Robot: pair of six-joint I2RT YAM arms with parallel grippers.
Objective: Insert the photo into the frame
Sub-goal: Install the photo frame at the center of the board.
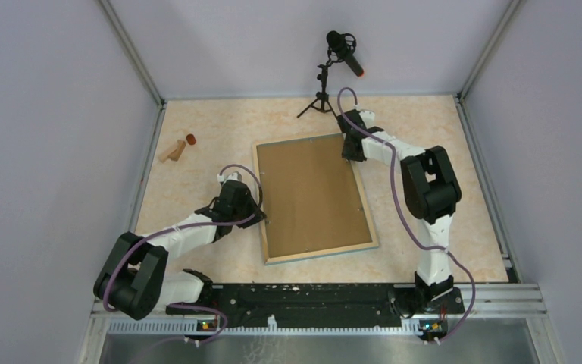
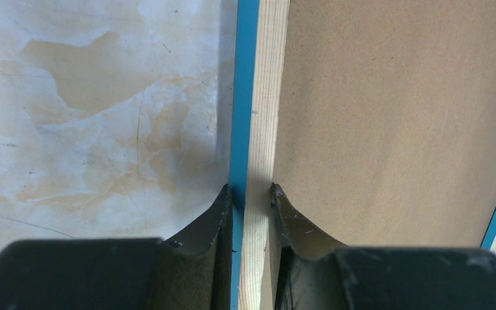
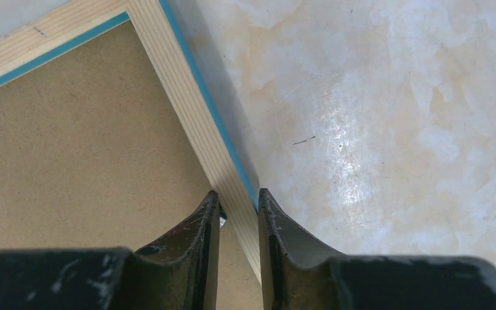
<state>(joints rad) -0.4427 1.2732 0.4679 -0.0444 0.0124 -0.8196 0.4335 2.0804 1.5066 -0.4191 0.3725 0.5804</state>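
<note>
The frame (image 1: pixel 322 253) lies face down in the middle of the table, light wood rails with a blue outer edge. A plain brown backing board (image 1: pixel 311 193) fills it. The photo is hidden. My left gripper (image 1: pixel 255 206) is shut on the frame's left rail; in the left wrist view its jaws (image 2: pixel 252 188) straddle the wood rail (image 2: pixel 262 97), one finger on the blue edge, the other at the board (image 2: pixel 394 116). My right gripper (image 1: pixel 351 149) is shut on the right rail near the far right corner; the right wrist view (image 3: pixel 239 194) shows that rail (image 3: pixel 181 97) passing between the fingers.
A black microphone on a small tripod (image 1: pixel 332 72) stands at the back, just beyond the right gripper. A wooden block (image 1: pixel 171 151) and a small reddish-brown cylinder (image 1: pixel 190 139) lie at the far left. Grey walls enclose the table on three sides.
</note>
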